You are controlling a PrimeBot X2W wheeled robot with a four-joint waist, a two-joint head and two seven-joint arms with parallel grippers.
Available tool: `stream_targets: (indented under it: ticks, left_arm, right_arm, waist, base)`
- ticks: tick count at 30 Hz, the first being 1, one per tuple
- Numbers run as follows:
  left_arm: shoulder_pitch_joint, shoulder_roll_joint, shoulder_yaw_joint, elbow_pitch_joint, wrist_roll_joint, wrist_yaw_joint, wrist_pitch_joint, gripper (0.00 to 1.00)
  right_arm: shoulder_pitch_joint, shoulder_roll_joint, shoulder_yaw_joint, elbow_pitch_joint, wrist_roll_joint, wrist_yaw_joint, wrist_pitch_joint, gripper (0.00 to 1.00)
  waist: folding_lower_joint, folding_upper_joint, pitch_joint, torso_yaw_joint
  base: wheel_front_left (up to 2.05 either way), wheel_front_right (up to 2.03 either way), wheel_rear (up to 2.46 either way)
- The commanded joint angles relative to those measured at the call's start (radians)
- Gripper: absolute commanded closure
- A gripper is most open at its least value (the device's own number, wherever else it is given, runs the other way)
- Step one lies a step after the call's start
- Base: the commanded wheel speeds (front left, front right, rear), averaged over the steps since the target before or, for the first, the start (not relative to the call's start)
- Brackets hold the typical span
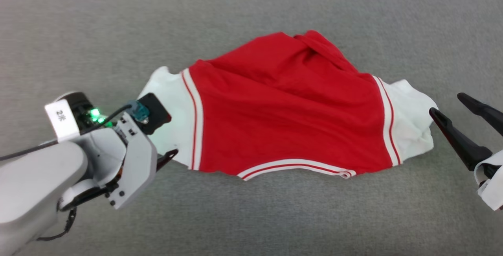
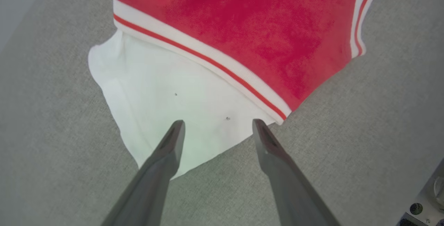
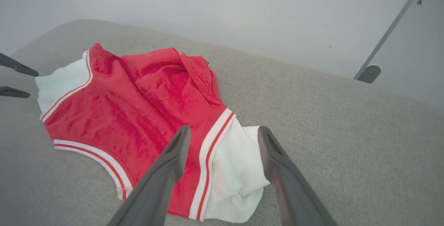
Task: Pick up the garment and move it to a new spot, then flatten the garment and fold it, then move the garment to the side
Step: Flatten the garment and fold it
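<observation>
Left arm (image 1: 39, 181): pale forearm reaching in from the lower left, wrist turned inward (a green light (image 1: 94, 113) glows on it).
Left jaws: parted wide, gripping nothing.
Right arm (image 1: 491, 187): at the lower right edge.
Right jaws: parted wide, gripping nothing.

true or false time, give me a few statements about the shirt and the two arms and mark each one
1. The shirt lies on a grey fabric surface. True.
2. The right fingers are clamped on cloth. False: they stand open and hold nothing, beside the right sleeve.
3. The left fingers are open, at the left sleeve. True.
4. The shirt is folded into a neat square. False: it is spread out sideways, with cloth bunched at its far edge.
5. A striped band runs along the shirt's near edge. True.
</observation>
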Motion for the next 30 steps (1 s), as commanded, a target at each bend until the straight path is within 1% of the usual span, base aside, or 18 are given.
stream_targets:
  ticks: [1, 9, 12, 16, 17, 19, 21, 25, 30]
  left_arm:
    - [-0.005, 0.006, -0.009, 0.015, -0.012, -0.002, 0.001, 0.00]
    - [0.072, 0.020, -0.017, 0.011, 0.013, -0.002, 0.086, 0.00]
    - [0.066, 0.010, -0.019, 0.024, 0.049, -0.002, 0.072, 0.00]
    - [0.050, -0.018, -0.018, 0.101, 0.098, 0.005, 0.033, 0.00]
    - [0.049, -0.028, -0.018, 0.120, 0.095, 0.005, 0.024, 0.23]
    - [0.051, -0.046, -0.020, 0.146, 0.094, 0.005, 0.015, 1.00]
    - [0.059, -0.064, -0.023, 0.157, 0.076, 0.005, 0.013, 1.00]
    - [0.053, -0.096, -0.026, 0.157, 0.053, 0.000, -0.008, 1.00]
    - [0.030, -0.137, -0.025, 0.165, 0.052, 0.000, -0.037, 1.00]
  right_arm:
    - [0.015, 0.014, -0.012, -0.002, -0.008, -0.001, 0.004, 0.00]
    - [0.029, 0.032, -0.042, -0.008, -0.024, -0.001, -0.001, 0.00]
    - [0.028, 0.035, -0.044, -0.009, -0.026, -0.001, -0.001, 0.00]
    - [0.026, 0.037, -0.043, -0.008, -0.027, -0.001, 0.005, 0.00]
    - [0.024, 0.030, -0.037, -0.008, -0.031, -0.001, 0.011, 0.00]
    - [0.014, 0.013, -0.022, -0.011, -0.044, -0.001, 0.024, 0.00]
    - [0.001, -0.023, 0.013, -0.017, -0.076, -0.001, 0.047, 0.00]
    - [-0.036, -0.129, 0.148, -0.048, -0.134, -0.001, 0.120, 0.00]
    - [-0.149, -0.252, 0.373, -0.094, -0.170, -0.001, 0.221, 0.00]
  waist:
    - [0.0000, -0.0001, 0.046, -0.046]
    - [0.0000, -0.0001, 0.076, -0.071]
    - [0.0000, -0.0001, 0.083, -0.072]
    - [0.0000, -0.0001, 0.090, -0.068]
    - [0.0000, -0.0001, 0.092, -0.066]
    - [0.0000, -0.0001, 0.096, -0.065]
    - [0.0000, -0.0001, 0.099, -0.061]
    - [0.0000, -0.0001, 0.107, -0.044]
    - [0.0000, -0.0001, 0.121, -0.008]
  base:
    - [0.00, 0.00, 0.00]
    - [0.00, 0.00, 0.00]
    - [0.00, 0.00, 0.00]
    - [0.00, 0.00, 0.00]
    - [0.00, 0.00, 0.00]
    - [0.00, 0.00, 0.00]
    - [0.00, 0.00, 0.00]
    - [0.00, 0.00, 0.00]
    - [0.00, 0.00, 0.00]
